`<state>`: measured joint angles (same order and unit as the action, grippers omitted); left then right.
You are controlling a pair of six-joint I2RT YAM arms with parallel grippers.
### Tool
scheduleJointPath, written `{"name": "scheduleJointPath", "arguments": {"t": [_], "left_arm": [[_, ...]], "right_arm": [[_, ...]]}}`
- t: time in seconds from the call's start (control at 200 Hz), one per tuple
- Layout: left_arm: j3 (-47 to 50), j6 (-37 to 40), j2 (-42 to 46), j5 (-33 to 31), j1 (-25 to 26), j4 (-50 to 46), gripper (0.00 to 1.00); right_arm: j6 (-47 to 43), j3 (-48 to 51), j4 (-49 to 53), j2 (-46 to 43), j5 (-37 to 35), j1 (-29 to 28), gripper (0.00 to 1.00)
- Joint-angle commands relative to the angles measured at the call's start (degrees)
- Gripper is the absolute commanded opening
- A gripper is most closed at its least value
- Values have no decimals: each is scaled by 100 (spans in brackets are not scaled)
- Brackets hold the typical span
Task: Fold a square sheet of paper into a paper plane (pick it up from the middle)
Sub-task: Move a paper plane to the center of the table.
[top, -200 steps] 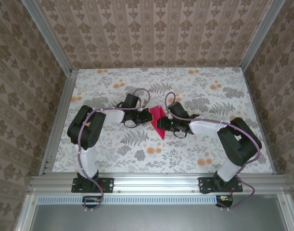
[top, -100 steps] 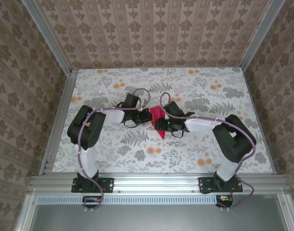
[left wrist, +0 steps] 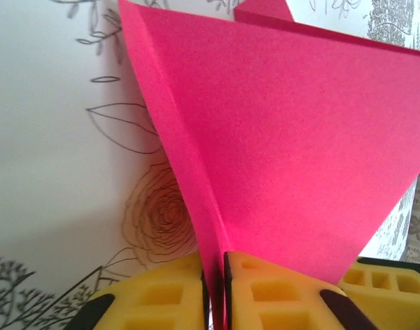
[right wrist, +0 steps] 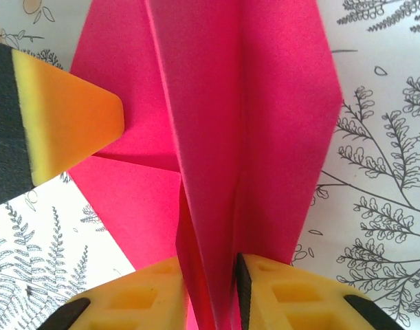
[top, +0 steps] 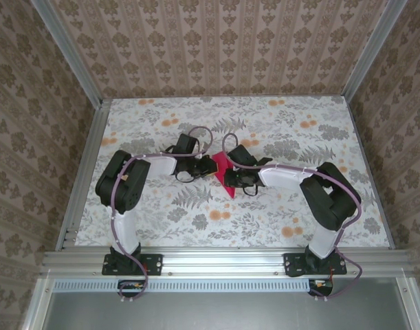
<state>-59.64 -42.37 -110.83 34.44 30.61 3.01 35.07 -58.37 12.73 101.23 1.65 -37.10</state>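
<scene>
Table: a flat top [top: 278, 213] under a matte cloth printed with grey ferns and orange blossoms, edged by silver metal rails.
Right arm: black and white segments [top: 326, 196] with a lilac cable, bent inward to the table's middle.
Left arm: the same build [top: 124, 182], reaching in from the other side.
Paper plane: thin, matte, bright magenta paper [top: 221, 163] at mid-table between the two wrists. It is folded to a pointed dart with a raised centre ridge [right wrist: 216, 137] and broad, flat triangular wings [left wrist: 285, 137].
Right gripper: its ribbed yellow foam pads [right wrist: 210, 295] stand part open on either side of the ridge, not yet clasping it.
Left gripper: its pads [left wrist: 214, 295] are nearly together, pinching a folded edge of the plane. One wedge-shaped finger [right wrist: 65, 117] rests at the wing.
Change: since a second ago the right elbow has swung in toward the centre and the right jaws have narrowed. The left arm has scarcely moved, and the plane stays where it was.
</scene>
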Motion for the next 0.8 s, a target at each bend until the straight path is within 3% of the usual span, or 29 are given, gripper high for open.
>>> {"name": "scheduleJointPath", "arguments": {"t": [0.0, 0.27, 0.325, 0.55, 0.795], "left_arm": [[151, 99, 299, -29, -120, -207, 23], [405, 128, 915, -225, -407, -548, 42], [489, 153, 1075, -315, -691, -656, 44], [718, 325, 1814, -1109, -1063, -1424, 51], [900, 379, 2352, -1654, -1271, -1880, 61]], "right_arm": [[-178, -286, 471, 175, -493, -140, 27], [-235, -662, 798, 496, -1001, -406, 31], [-238, -701, 848, 529, -1083, -445, 32], [-238, -849, 1011, 702, -1393, -583, 34], [-64, -1005, 1147, 746, -1709, -743, 26]]}}
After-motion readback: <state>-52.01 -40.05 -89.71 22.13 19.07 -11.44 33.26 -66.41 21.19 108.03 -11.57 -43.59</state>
